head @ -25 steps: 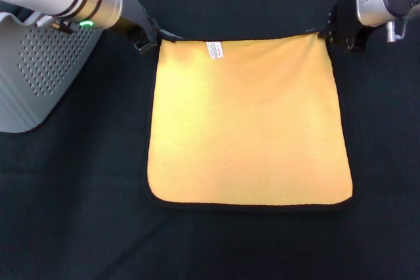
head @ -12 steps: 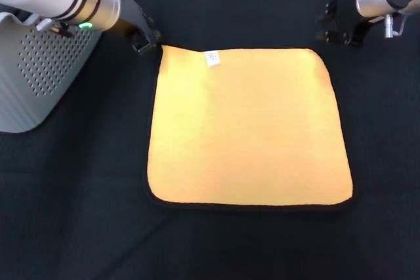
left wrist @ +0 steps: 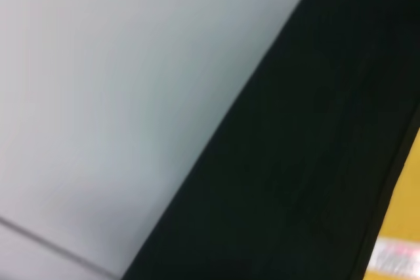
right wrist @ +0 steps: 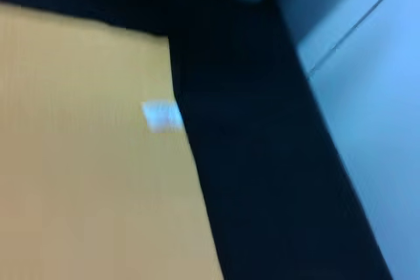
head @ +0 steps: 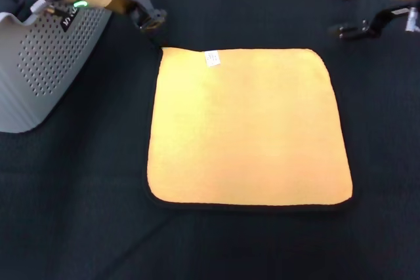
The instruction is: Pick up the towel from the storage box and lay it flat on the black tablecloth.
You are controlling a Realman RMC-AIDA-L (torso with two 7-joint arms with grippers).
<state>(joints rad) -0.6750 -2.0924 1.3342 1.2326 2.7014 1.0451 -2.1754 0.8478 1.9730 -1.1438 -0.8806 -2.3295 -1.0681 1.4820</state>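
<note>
At far left stands the storage box (head: 39, 63); beside it the left gripper (head: 149, 19) hangs empty, jaws apart. Mid-cloth, the towel (head: 246, 126) lies flat, yellow up, on the black tablecloth (head: 79, 214). Right gripper (head: 357, 11), spread and empty, could snag a corner if it dips.

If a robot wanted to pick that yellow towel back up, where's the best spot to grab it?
Probably a far corner. The towel lies flat on the black tablecloth, so its middle offers no fold to pinch; only the black-trimmed edge does. The left gripper hangs just beyond the corner near the white tag, so coming down from above there, jaws astride the edge, looks simplest.
</note>
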